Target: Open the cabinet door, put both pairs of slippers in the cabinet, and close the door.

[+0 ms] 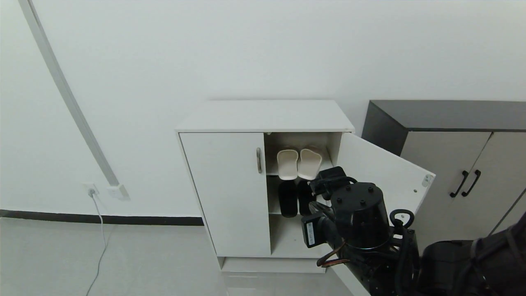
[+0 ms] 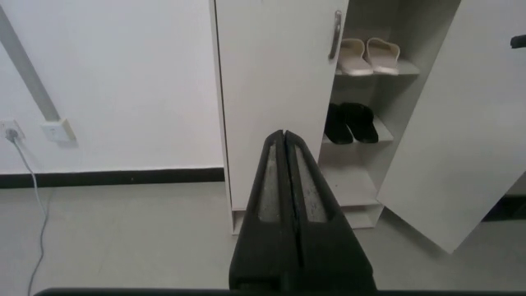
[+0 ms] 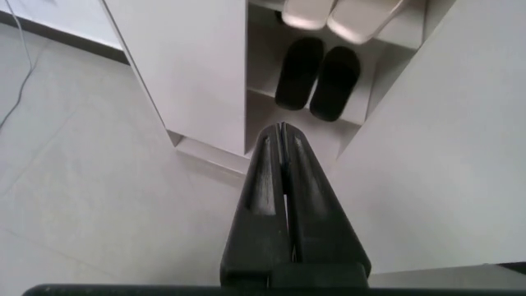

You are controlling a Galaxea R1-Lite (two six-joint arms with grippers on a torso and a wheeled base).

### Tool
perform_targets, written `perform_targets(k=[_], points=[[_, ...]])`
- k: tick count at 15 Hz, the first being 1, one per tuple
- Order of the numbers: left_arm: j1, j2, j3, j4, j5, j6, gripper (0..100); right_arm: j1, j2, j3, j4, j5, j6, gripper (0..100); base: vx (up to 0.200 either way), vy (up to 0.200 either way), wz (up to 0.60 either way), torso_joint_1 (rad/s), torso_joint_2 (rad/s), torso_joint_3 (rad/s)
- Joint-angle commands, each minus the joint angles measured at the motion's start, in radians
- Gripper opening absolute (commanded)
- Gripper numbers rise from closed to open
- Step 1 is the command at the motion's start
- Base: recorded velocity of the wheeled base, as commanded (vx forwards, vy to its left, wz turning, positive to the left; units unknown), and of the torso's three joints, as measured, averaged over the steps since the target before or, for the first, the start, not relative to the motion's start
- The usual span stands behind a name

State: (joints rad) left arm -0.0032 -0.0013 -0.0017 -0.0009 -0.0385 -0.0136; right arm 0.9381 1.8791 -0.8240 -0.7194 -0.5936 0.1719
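The white cabinet (image 1: 263,117) stands against the wall with its right door (image 1: 382,174) swung open and its left door (image 1: 226,193) shut. A pair of cream slippers (image 1: 298,163) lies on the upper shelf and a pair of black slippers (image 1: 294,198) on the middle shelf. My right arm is in front of the open half, its gripper (image 3: 283,136) shut and empty, just outside the black slippers (image 3: 317,76). My left gripper (image 2: 284,144) is shut and empty, well back from the cabinet, facing the shut left door (image 2: 275,90).
A dark grey cabinet (image 1: 452,123) with black handles stands right of the open door. A wall socket (image 1: 91,190) with a cable hanging to the floor is at the left. Bare tiled floor (image 1: 102,259) lies in front of the white cabinet.
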Motion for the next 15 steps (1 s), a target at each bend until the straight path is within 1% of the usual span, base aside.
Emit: perform_targets(k=[1, 7, 11, 15], points=[[-0.001, 0.001, 0.000, -0.001, 0.000, 0.000, 0, 0.001, 0.002, 0.000, 0.000, 0.000, 0.000, 0, 0.000, 0.000, 0.00, 0.212, -0.53, -0.295], [-0.001, 0.001, 0.002, -0.001, 0.000, 0.000, 0, -0.001, 0.002, 0.002, 0.000, 0.000, 0.000, 0, 0.000, 0.000, 0.00, 0.233, -0.55, -0.321], [0.000, 0.001, 0.000, -0.001, 0.000, 0.000, 0, -0.002, 0.000, 0.011, 0.000, 0.002, 0.001, 0, 0.000, 0.000, 0.00, 0.271, -0.60, -0.339], [0.000, 0.001, 0.000, 0.001, 0.000, 0.000, 0, -0.024, 0.000, 0.013, -0.002, 0.002, 0.000, 0, 0.000, 0.000, 0.00, 0.205, -0.44, -0.245]])
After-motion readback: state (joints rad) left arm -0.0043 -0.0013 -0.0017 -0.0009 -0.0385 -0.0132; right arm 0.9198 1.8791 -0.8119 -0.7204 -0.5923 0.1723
